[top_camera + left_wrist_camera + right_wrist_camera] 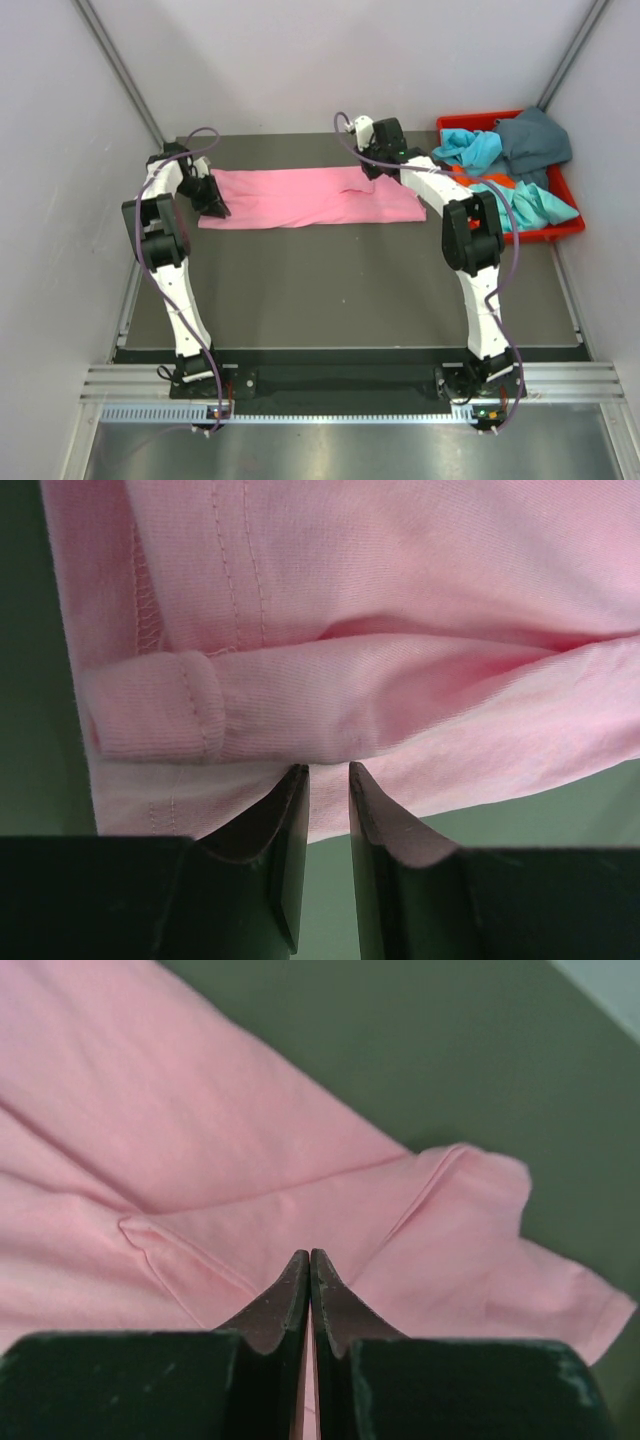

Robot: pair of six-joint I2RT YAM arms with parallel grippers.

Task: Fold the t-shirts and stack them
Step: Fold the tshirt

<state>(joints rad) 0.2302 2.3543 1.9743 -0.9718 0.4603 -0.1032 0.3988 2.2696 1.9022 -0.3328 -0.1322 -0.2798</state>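
Far side of table (350, 290), right gripper (309, 1255) pinches pink t-shirt (300, 197) near its right end, left gripper (328, 770) slightly spread at its left hem.

Pink t-shirt (305, 197): you see it folded into long narrow band, flat on far half of tabletop (330, 290), running left to right. Left end shows stitched hem rolled over on itself; right end has small raised crease. Your other t-shirts lie crumpled in red bin (470, 122) at far right: turquoise t-shirt (468, 148) at left, dark teal-grey t-shirt (535, 140) over far corner, orange t-shirt (499, 183) mostly buried, second turquoise t-shirt (535, 205) along near edge.
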